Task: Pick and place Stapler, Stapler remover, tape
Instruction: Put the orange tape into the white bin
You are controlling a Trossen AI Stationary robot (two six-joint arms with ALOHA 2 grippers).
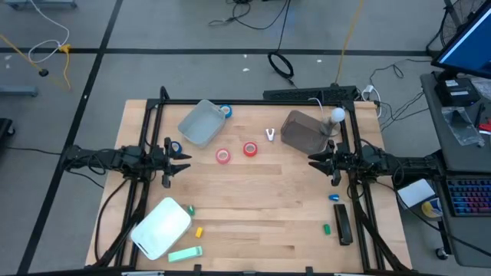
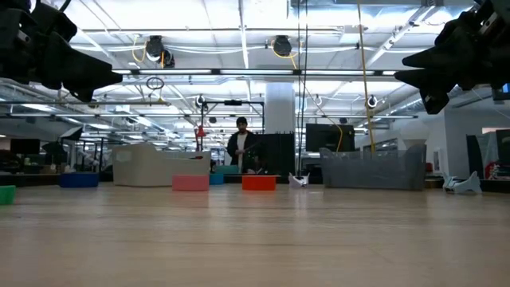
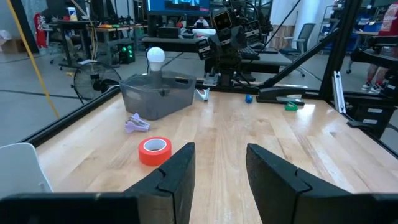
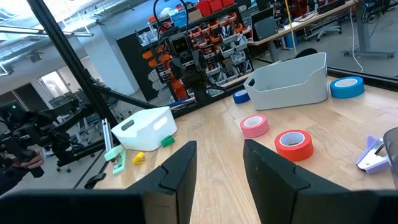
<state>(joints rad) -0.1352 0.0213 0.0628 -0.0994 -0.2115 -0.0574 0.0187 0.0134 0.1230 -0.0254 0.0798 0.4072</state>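
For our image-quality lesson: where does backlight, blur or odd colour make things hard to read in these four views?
Low view: bright ceiling lights turn both grippers into dark silhouettes. Left wrist view: the near fingers are soft, while the red tape is clear. High view: one red tape looks washed pink.

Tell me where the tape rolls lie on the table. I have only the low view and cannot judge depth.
Observer: One red tape roll and a paler red roll lie side by side mid-table, between the two arms.
Operator: Give me the blue ones.
Observer: One blue roll lies close by the left gripper. The other blue roll sits beside the pale grey bin, towards the far edge.
Operator: Report the stapler.
Observer: The black stapler lies near the front edge on the right arm's side, untouched.
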